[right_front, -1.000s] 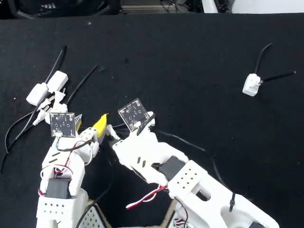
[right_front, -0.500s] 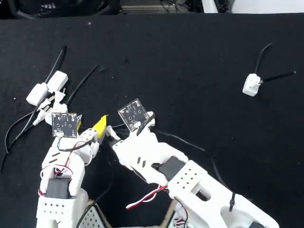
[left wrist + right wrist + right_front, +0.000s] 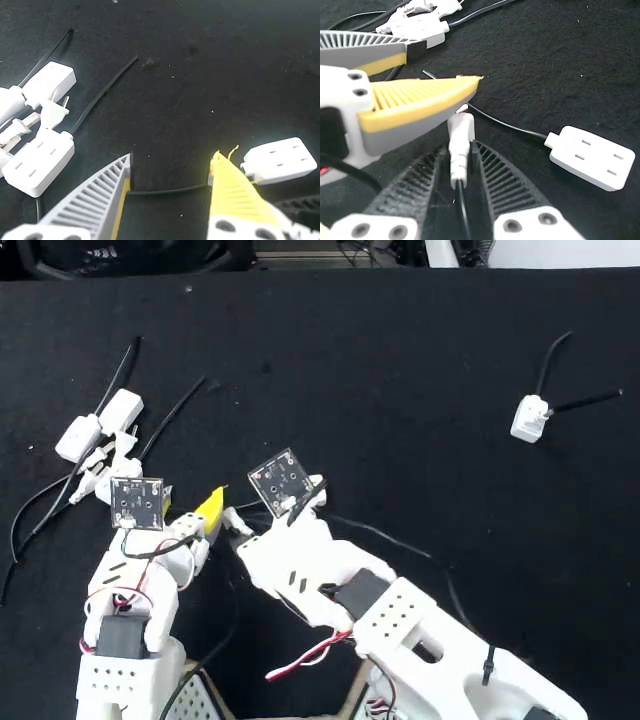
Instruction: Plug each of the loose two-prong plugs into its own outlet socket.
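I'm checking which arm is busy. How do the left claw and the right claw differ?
The left claw is open, with only a black cord crossing the gap; the right claw is shut on a white plug. The left claw's fingers are grey and yellow; the right claw's are black. Both have ribbed fingers.

No lettering, number or sign can be read. The square circuit board (image 3: 137, 502) on one wrist and its twin (image 3: 281, 480) on the other carry tiny marks, too small to make out.
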{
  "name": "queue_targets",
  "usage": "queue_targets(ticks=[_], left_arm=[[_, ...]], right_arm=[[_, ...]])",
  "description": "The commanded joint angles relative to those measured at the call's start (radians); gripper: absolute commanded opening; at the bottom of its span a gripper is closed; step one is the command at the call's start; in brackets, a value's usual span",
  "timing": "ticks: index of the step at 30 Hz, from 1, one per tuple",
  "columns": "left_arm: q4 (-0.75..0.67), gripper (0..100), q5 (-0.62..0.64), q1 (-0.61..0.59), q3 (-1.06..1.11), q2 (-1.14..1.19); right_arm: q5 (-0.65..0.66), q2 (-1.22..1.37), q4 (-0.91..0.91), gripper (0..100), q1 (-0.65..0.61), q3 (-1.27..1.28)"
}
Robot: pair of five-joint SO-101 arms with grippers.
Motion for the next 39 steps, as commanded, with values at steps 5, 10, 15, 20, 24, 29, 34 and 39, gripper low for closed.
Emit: queue_targets(ticks=[5, 10, 15, 20, 24, 29, 34, 39], left_arm=[[0.011, 25, -0.035, 0.018, -0.002, 0.003], [0.009, 25, -0.034, 0.01, -0.007, 0.002], [-0.015, 25, -0.032, -0.028, -0.008, 0.002], [-0.034, 25, 0.026, -0.104, -0.01, 0.002], [-0.029, 25, 0.044, -0.104, -0.018, 0.002], [-0.025, 25, 0.044, -0.099, -0.01, 0.002], [-0.023, 25, 0.044, -0.099, -0.01, 0.002], [-0.023, 25, 0.044, -0.099, -0.01, 0.002]], right_arm=[[-0.006, -0.042, -0.043, 1.1, 0.037, -0.015], [0.003, -0.041, -0.04, 1.1, 0.038, -0.01], [0.124, -0.035, 0.02, 1.1, 0.048, 0.004], [0.137, -0.035, 0.163, 1.1, 0.184, -0.042], [0.137, -0.033, 0.313, 1.1, 0.282, -0.157], [0.175, -0.031, 0.546, 1.1, 0.327, -0.374], [0.178, -0.024, 0.654, 1.1, 0.327, -0.518], [0.184, 0.14, 0.709, 1.1, 0.327, -0.633]])
